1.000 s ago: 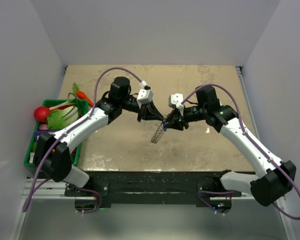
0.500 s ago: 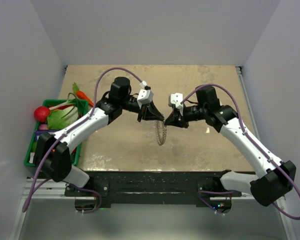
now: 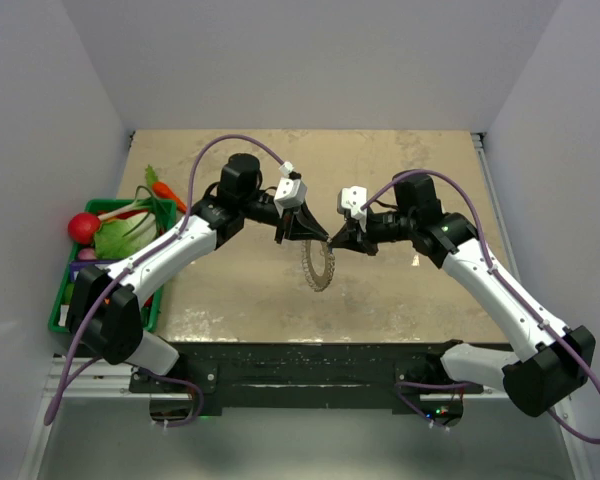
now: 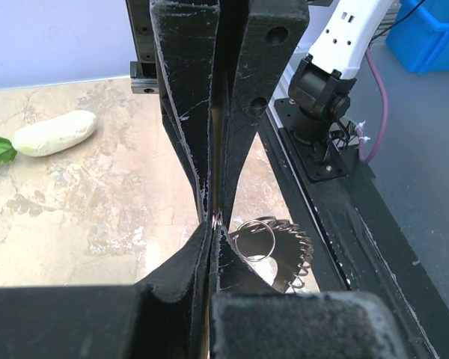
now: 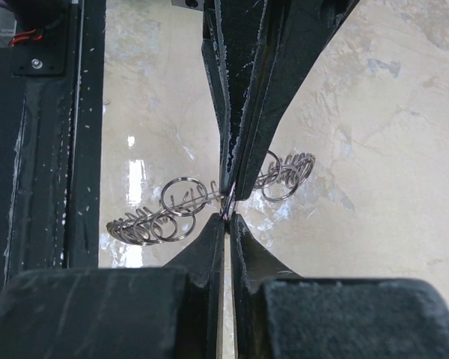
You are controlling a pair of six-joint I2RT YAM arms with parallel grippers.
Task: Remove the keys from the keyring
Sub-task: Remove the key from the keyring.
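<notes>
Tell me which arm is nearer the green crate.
Left. The left arm runs right beside the green crate; the right arm is far over on the opposite side.

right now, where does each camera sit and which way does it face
Top external: above and behind the arm bases, looking down on the table; both arms show, jaws meeting at the keyring.
Left wrist: on the left arm, looking along the shut left jaws to the keyring and the right arm's base.
Right wrist: on the right arm, looking down past the shut right jaws at the keyring.
All three share the keyring.
</notes>
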